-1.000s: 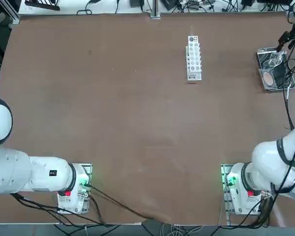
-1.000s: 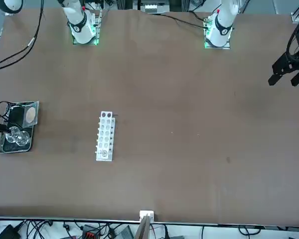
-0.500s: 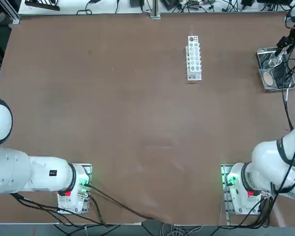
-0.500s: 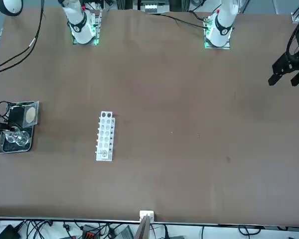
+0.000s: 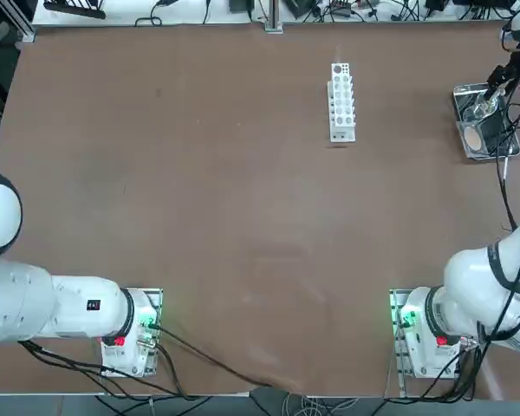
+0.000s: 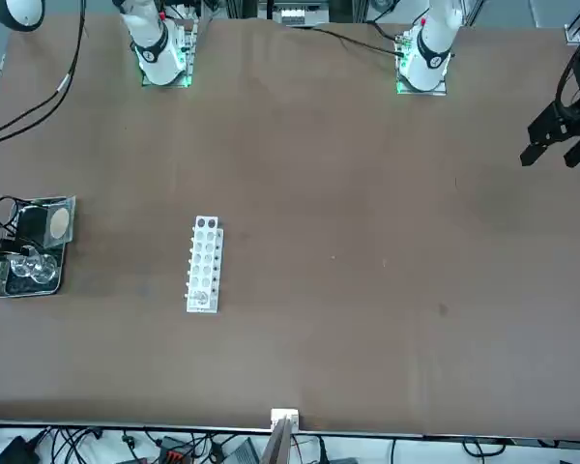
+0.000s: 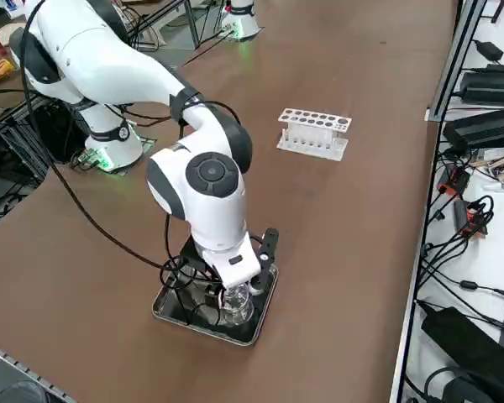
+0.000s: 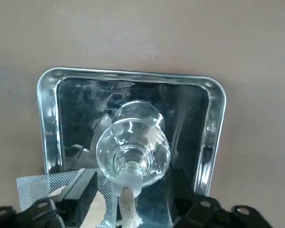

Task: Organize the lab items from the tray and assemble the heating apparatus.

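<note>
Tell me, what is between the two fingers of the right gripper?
The wrist view shows the glass burner between the fingers of the right gripper, inside the metal tray.

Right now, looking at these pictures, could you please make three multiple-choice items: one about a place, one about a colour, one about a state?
1. Where is the glass burner?
A. in the metal tray
B. in the white rack
C. on the bare table

2. What colour is the round centre of the mesh?
A. blue
B. tan
C. green

3. How does the right gripper stand?
A. shut, far from the tray
B. fingers either side of the burner, not yet clamped
C. holding the rack

Answers:
1 A: the wrist view shows the burner inside the tray's rim.
2 B: the top view shows a tan disc.
3 B: gaps show between fingers and glass.
</note>
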